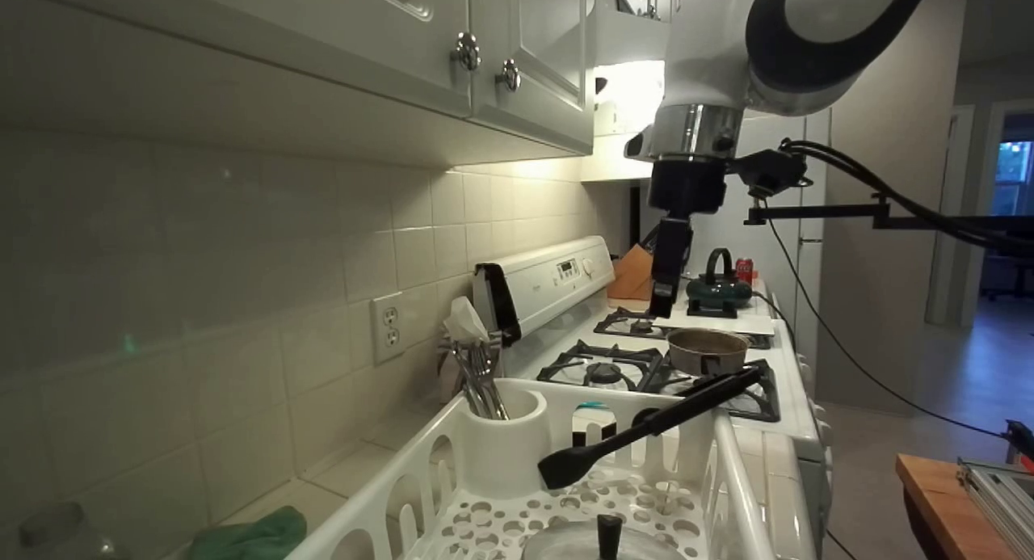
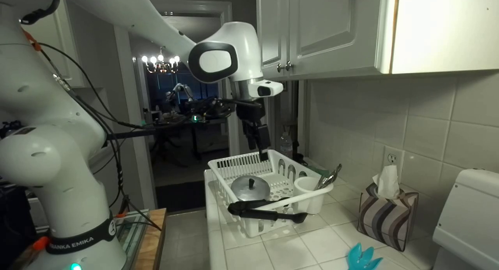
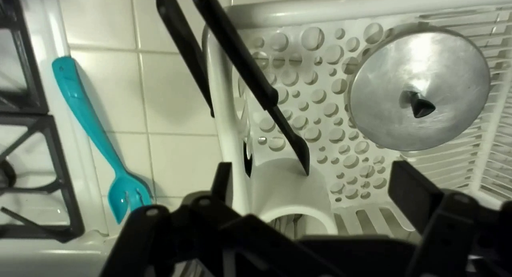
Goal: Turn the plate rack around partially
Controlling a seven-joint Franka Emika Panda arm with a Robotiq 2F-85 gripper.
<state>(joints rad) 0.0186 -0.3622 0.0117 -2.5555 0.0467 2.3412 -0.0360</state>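
The gripper [image 3: 312, 181] is positioned above the rack [image 3: 320, 12], clear of it; its fingers are set wide apart. One rack is seen, stood on the counter [image 2: 288, 254] below the gripper, with its cup [image 3: 288, 189] at the end facing the stove [image 1: 541, 289].

Below the gripper, one long side of the rack is placed near the front edge of the counter. On the opposite side, a strip of counter is seen between the rack and the tiled wall [image 1: 234, 317], with one green cloth [image 1: 254, 536] laid on it. Between the cup end and the stove, bare tile is seen around one blue spoon [image 3: 98, 129] and one tissue box [image 2: 384, 217]. Cabinets [image 1: 525, 43] are mounted on the wall side of the gripper; two knobs [image 1: 466, 51] are shown in both exterior views.

On the band [image 2: 82, 239] of the arm [image 2: 78, 157], "EMIKA" can be read after a partly hidden word ending in "ANKA". Any writing on the one red can [image 1: 744, 269], beyond the gripper in an exterior view, is too small to be read.

One cup is seen between the fingers in the wrist view; metal utensils [image 1: 485, 382] are held in it, their number uncertain. One lid [image 3: 440, 77] is laid in the rack, below the gripper. Two black handles [image 3: 241, 57] are set astride the rim beneath the gripper; whether they are joined cannot be told. One pot [image 1: 707, 352] is set on the stove; one kettle [image 1: 717, 289] is stood beyond the gripper.
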